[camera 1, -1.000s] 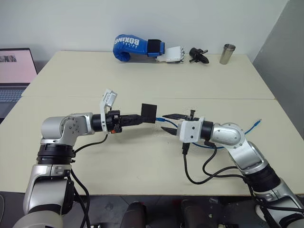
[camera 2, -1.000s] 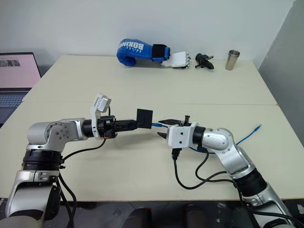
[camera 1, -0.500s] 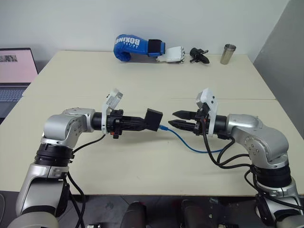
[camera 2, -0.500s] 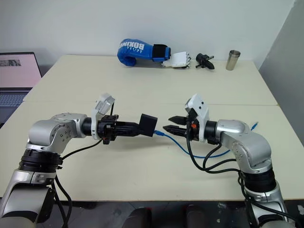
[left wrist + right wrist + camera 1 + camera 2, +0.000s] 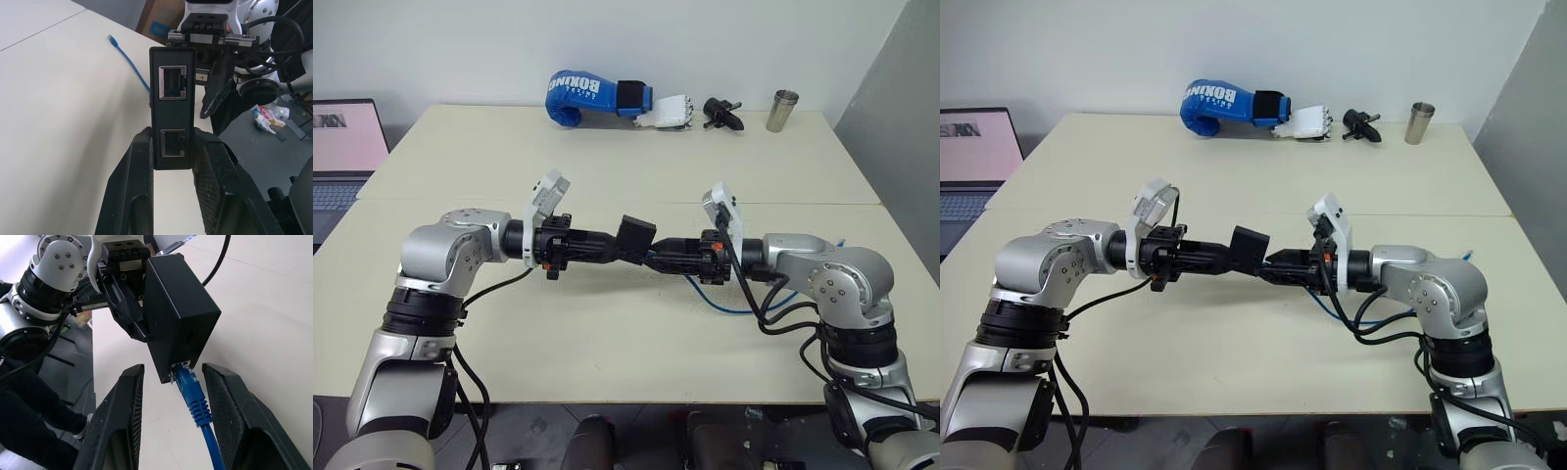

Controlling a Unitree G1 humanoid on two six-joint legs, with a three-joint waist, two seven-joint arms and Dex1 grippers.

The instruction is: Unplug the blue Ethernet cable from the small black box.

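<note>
My left gripper (image 5: 172, 143) is shut on the small black box (image 5: 172, 98), holding it above the table with two ports showing on its near edge. In the head views the box (image 5: 637, 233) hangs mid-table between both arms. The blue Ethernet cable (image 5: 191, 394) is plugged into the box's (image 5: 178, 318) lower edge. My right gripper (image 5: 176, 373) is open, one finger on each side of the plug with gaps between. From there the cable (image 5: 736, 310) loops down onto the table under the right arm. Its free end (image 5: 111, 37) lies on the table.
Along the table's far edge lie a blue boxing glove (image 5: 592, 95), a white robotic hand (image 5: 668, 113), a black clamp-shaped tool (image 5: 722, 115) and a metal cup (image 5: 783, 111). An open laptop (image 5: 342, 147) stands at the far left.
My right gripper has rolled over and risen a little, so its fingers now straddle the plug. My left gripper rolled slightly and lifted the box a little.
</note>
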